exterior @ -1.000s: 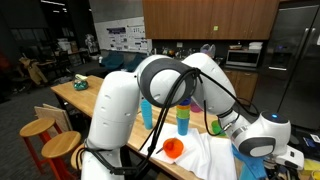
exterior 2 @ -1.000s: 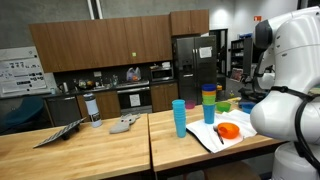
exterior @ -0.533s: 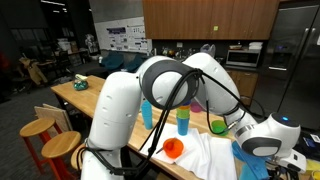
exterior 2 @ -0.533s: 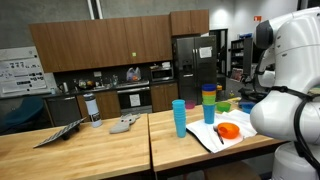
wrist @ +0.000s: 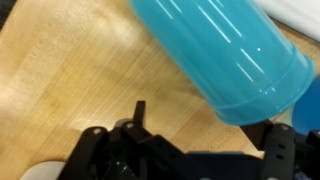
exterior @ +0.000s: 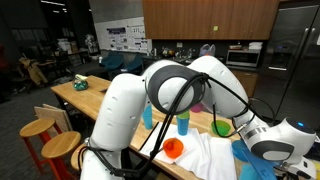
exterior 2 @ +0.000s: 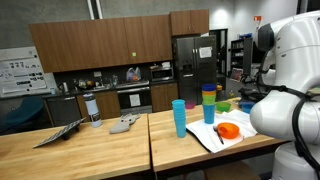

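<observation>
The step in hand looks like an approach. The black claw hangs spread wide, pinching nothing, over the pale wooden counter; the translucent blue plastic cup slants just ahead of it, one end near one finger, with a white cloth beyond. Taking the cup would likely call for centring its wall between the fingers and closing gently, since thin plastic may flex or slip. In an exterior view the white arm arches high from its base and folds down, wrist low by the counter.

No readable text, print on the wall posters too small to make out
</observation>
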`<state>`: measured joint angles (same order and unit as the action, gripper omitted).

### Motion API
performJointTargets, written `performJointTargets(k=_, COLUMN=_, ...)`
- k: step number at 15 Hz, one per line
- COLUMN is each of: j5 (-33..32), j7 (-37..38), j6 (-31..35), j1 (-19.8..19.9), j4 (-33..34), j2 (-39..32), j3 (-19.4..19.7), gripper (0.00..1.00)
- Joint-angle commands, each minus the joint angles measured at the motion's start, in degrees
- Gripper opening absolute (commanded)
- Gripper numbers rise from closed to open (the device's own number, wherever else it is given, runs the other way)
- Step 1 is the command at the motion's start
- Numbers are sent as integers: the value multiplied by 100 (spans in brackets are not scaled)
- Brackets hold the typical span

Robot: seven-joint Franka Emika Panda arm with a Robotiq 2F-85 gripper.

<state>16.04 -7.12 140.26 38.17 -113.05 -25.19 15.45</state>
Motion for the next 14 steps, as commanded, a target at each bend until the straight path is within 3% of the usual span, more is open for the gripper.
performJointTargets(k=1, j5=94, j7=-132, j6=-225, j1=111, j4=280, j2=-153, j3=-37, gripper=61)
performJointTargets(k=9, j5=71, j7=-43, j6=-189, j1=132, j4=435, j2=-365, j3=-75, gripper=1)
performJointTargets(k=14, j5=30, j7=25, j6=-173, j1=97, j4=518, j2=-454, j3=-103, gripper=0)
